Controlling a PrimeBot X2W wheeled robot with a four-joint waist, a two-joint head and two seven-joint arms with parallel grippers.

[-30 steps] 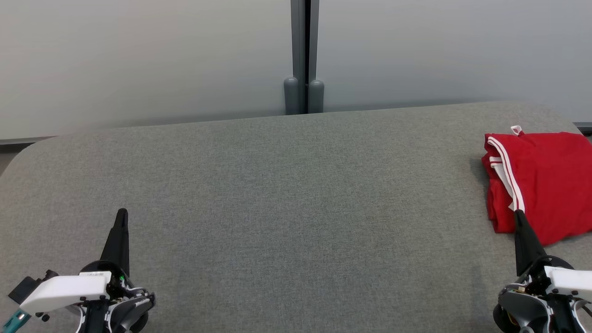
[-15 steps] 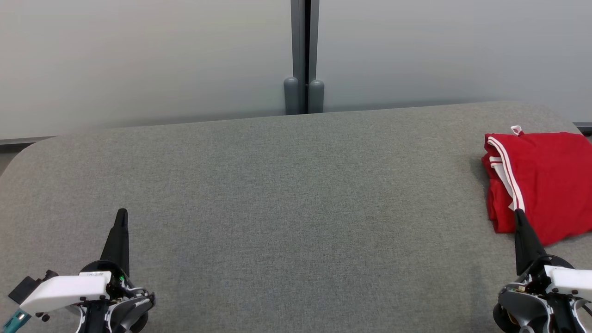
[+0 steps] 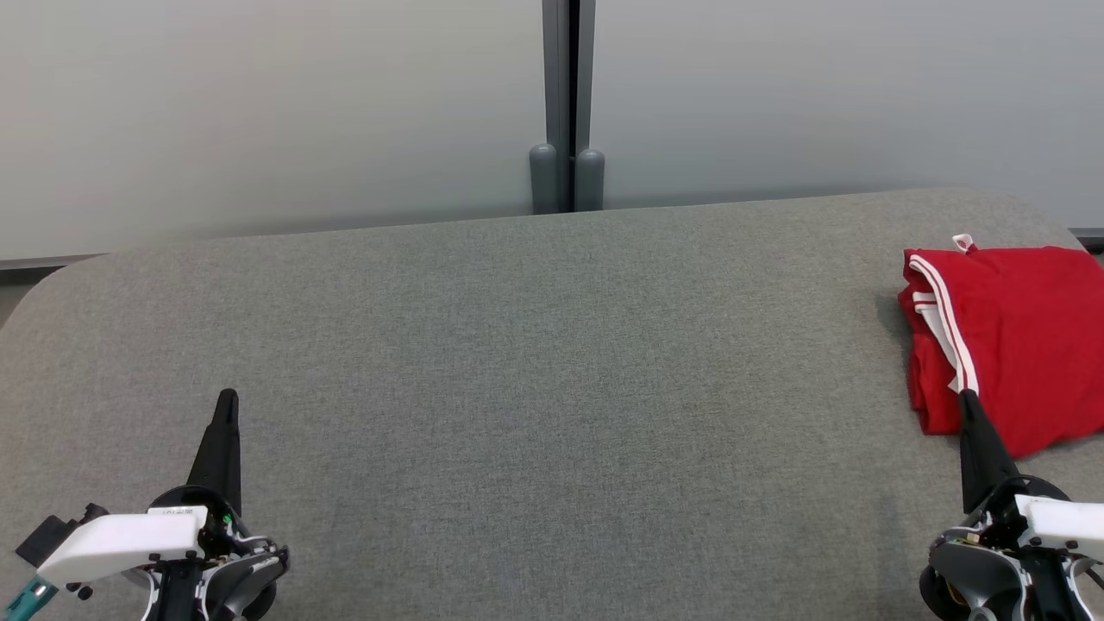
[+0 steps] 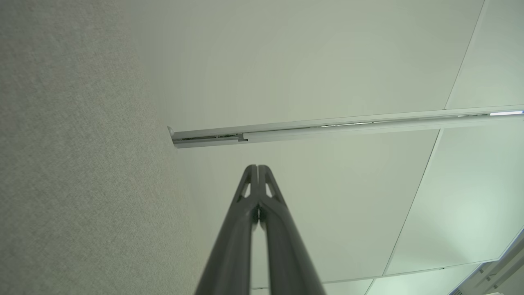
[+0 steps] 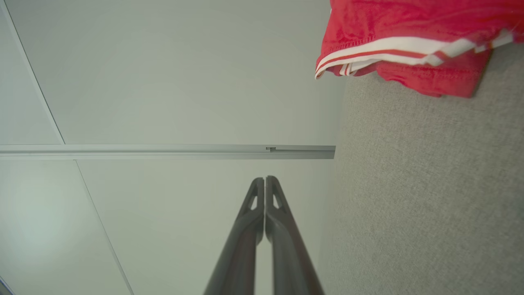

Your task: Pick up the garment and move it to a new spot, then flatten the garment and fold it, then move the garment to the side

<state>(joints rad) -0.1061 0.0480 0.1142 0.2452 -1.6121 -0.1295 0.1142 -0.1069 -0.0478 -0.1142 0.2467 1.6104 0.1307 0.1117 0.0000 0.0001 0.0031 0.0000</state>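
Two arms are idling at the near edge of the grey table (image 3: 552,362). The left gripper (image 3: 227,398) and the right gripper (image 3: 967,397) are both clenching tight, fingers pressed together and grasping nothing. A folded red garment (image 3: 1018,328) with white stripes is lying at the table's right edge, just beyond the right gripper's tips and untouched.

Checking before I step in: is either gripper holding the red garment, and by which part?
Nothing is held. The left gripper and right gripper are both shut and empty; the red garment lies folded on the table.
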